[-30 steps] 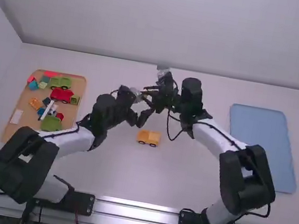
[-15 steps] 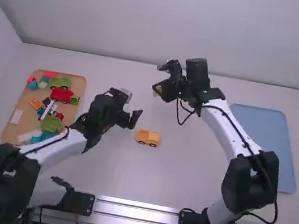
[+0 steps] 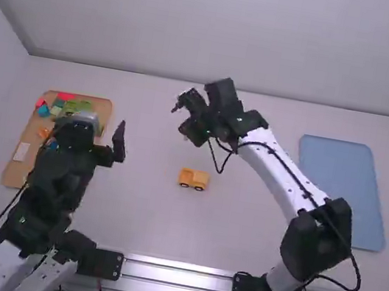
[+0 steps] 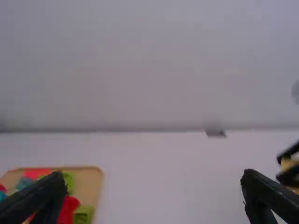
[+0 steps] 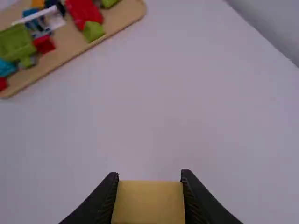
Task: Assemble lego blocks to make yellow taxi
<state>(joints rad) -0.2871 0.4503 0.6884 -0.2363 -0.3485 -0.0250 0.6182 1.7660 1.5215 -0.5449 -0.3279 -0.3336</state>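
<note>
1. Yellow and smooth-faced, a block (image 5: 148, 203) is sitting pinched between the right gripper's (image 3: 192, 133) two fingers; it is showing a flat, squarish face in the right wrist view.
2. The left gripper (image 3: 104, 151) is holding its fingers spread wide, with nothing between them, and in the high view it is covering part of the wooden tray (image 3: 9, 173).
3. On that tray, loose toy pieces are crowding together: a red vehicle (image 5: 86, 11), a small green block (image 5: 93, 30) touching it, a larger green piece (image 5: 16, 42), a small red block (image 5: 44, 44), a white piece (image 5: 56, 21) and a light blue piece (image 5: 5, 68). The left arm is blocking much of this group from the high camera.
4. The yellow-orange toy vehicle (image 3: 193, 179) is standing upright on the white table (image 3: 240, 228), between the two arms and nearer their bases than the right gripper is. It is showing dark wheels along its lower side and a body stepping in height.
5. The right arm's forearm is slanting above the table, between the vehicle and the blue tray (image 3: 343, 193), which is lying flat at the right.
6. White table surface is stretching between the two trays, running to the metal rail (image 3: 176, 277) in front and the pale wall (image 3: 228, 32) behind.
</note>
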